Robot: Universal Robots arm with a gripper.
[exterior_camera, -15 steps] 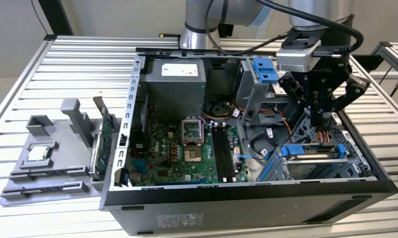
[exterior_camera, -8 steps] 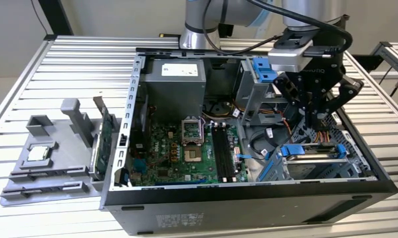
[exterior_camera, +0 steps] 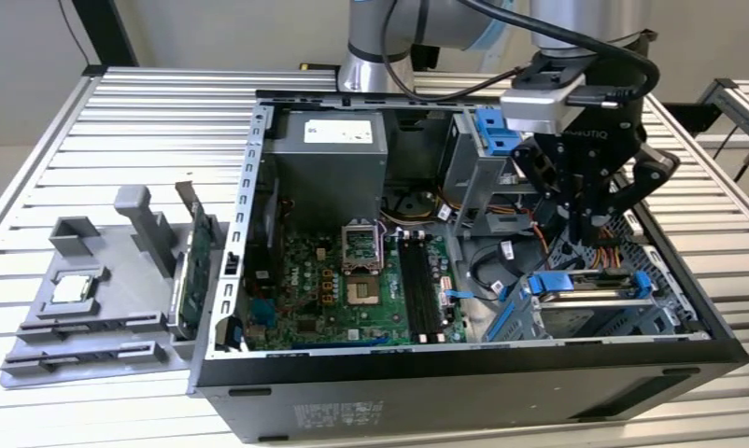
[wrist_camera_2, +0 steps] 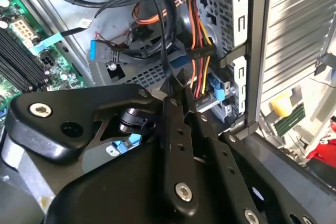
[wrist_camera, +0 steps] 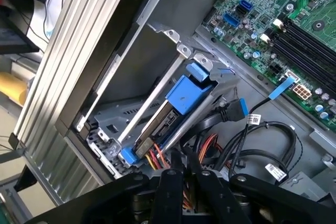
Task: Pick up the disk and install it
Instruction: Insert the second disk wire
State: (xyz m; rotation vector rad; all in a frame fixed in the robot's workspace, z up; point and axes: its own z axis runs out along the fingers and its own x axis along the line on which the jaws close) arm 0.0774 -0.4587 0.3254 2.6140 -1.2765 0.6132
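Status: my gripper [exterior_camera: 586, 224] hangs inside the open computer case [exterior_camera: 474, 397], over the drive bays at the exterior view's right end. Both wrist views show the fingers pressed together, and I see nothing pinched between them.

The disk [exterior_camera: 586, 282] is not in my grasp. It sits in the lower drive bay, near the case's front corner, with blue rails on either side. In the first wrist view the disk [wrist_camera: 157, 123] is slotted on edge into the metal cage, blue handle at one end. The orange, red and yellow cable bundle [wrist_camera: 157, 157] comes in at the other end, just below my fingertips.

Progress, as I judge it:
- Pick-up: looks done, since the disk is in the case and not out on the table [exterior_camera: 113, 112].
- Insertion: looks mostly done, since the rails line up with the bay.
- Open: I can't tell whether it's pushed fully home or latched. I also can't tell whether the cable plug is actually mated or only lying against the end.

My fingertips are near the cable end of the disk. I can't confirm contact.
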